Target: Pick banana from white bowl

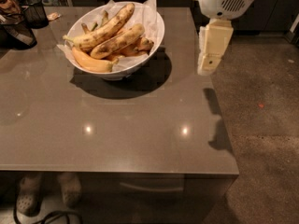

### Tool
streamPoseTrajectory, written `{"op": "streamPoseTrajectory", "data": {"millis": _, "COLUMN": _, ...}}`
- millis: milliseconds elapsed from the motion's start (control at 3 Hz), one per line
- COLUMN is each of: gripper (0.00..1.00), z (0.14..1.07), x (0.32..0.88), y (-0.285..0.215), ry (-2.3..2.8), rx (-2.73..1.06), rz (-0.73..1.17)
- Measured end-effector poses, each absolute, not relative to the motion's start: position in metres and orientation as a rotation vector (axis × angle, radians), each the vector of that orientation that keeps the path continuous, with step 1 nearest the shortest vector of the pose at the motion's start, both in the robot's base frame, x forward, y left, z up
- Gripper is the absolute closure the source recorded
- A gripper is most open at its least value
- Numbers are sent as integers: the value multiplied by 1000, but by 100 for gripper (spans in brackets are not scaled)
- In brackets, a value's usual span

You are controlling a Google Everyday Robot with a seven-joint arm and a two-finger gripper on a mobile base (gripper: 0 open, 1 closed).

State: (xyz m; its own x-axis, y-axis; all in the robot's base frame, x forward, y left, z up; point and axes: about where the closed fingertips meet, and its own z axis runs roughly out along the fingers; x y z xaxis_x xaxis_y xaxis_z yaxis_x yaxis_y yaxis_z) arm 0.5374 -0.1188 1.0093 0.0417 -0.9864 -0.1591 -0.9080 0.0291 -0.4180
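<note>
Camera view: gripper (pixel 207 68) hangs at the table's (pixel 140 139) right edge, open tabletop between it and the white bowl (pixel 136 69) holding the banana (pixel 119 41); open or closed, can't tell.

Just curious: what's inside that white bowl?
Crinkled paper and several bananas; whatever lies beneath them is covered. The gripper hangs to the bowl's right, beside the table.

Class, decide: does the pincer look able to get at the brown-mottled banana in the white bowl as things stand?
Probably yes. The pincer hangs beside the white bowl, above the table edge; the banana lies exposed on top, nothing between them.
</note>
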Motion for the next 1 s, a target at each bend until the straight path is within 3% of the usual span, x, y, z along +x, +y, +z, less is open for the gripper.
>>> {"op": "streamPoseTrajectory", "data": {"millis": 1000, "gripper": 0, "z": 1001, "x": 572, "y": -30, "ry": 1633, "rx": -2169, "rz": -199}}
